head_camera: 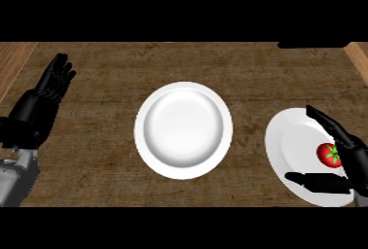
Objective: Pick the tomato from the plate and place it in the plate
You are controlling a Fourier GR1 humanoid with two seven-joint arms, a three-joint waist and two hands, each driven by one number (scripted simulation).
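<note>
- We see our black right hand [343,163] at the lower right, spread wide, its fingers [327,124] stretched up and away and its thumb [310,180] reaching out toward the left.
- The small round red tomato with a green stem cap [328,155] sits in the gap between those fingers and the thumb, just beside the palm; we cannot tell whether the hand touches it, and nothing curls round it.
- The tomato lies on the white round plate at the right edge [286,141], which lies under the right hand.
- Its green cap faces up and toward the palm; the fruit is nearly round, so we make out no clear long axis.
- To the left of the right hand, well apart, lies a second white round plate, glossy and bare [183,130], on the dark brown wooden counter [108,121].
- Our black left hand [45,97] rests open at the far left edge, fingers straight and pointing up, well apart from both plates.
- We find no writing or label on anything.
</note>
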